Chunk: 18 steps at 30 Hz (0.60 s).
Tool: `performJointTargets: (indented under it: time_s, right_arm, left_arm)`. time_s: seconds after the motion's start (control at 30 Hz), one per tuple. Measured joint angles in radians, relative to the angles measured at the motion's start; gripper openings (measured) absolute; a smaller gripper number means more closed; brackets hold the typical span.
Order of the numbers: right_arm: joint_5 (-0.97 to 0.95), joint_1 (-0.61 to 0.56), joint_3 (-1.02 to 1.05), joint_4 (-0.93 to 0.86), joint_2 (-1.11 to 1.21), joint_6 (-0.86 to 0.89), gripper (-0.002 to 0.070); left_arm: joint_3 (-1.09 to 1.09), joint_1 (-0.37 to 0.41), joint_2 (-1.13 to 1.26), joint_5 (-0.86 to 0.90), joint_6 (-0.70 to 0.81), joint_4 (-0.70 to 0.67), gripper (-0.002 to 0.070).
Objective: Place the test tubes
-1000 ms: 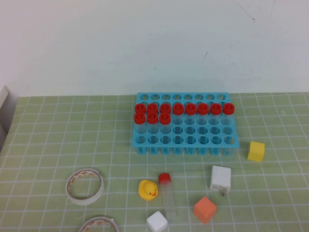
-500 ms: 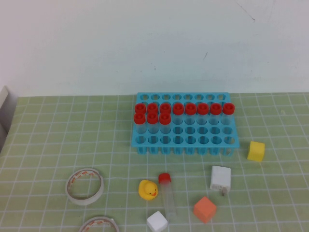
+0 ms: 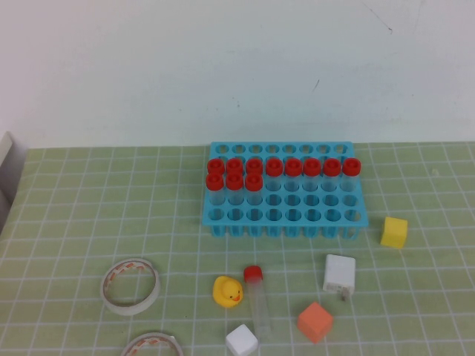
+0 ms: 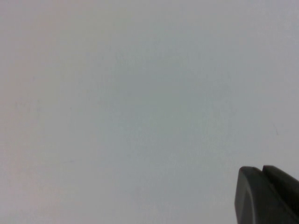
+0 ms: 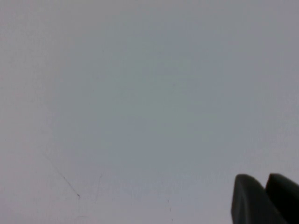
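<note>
On the green counter (image 3: 74, 208) a blue rack (image 3: 284, 231) is standing, carrying eleven red-capped tubes (image 3: 283, 169). One loose tube (image 3: 257, 304) is lying at 6 o'clock from it, cap pointing to 12, just beside a duck (image 3: 227, 291). The left gripper (image 4: 261, 170) and right gripper (image 5: 266, 179) are facing a blank wall, fingers closed, gripping nothing.

Blue rack (image 3: 284, 215), red-capped tubes (image 3: 273, 167), green gridded mat (image 3: 74, 208), yellow duck (image 3: 227, 291).
</note>
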Motion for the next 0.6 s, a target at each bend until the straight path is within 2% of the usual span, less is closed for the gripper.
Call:
performJointTargets:
  time_s: [0.1,0.27,0.4,0.6]
  right_arm:
    - [0.048,0.0,-0.01,0.001,0.0,0.0,0.0073]
    - [0.322,0.0,-0.158,0.002,0.0,0.0,0.0073]
    - [0.545,0.0,-0.292,0.004,0.04,0.0,0.0065]
    - [0.86,0.0,-0.47,0.066,0.252,-0.01,0.0009]
  left_arm:
    - [-0.025,0.0,0.0,0.043,0.016,-0.007,-0.0001]
    - [-0.213,0.0,0.033,0.303,0.027,-0.009,-0.0001]
    - [-0.328,0.0,0.162,0.424,0.027,-0.011,-0.0001]
    - [-0.36,0.0,0.349,0.408,0.029,0.0,-0.0001]
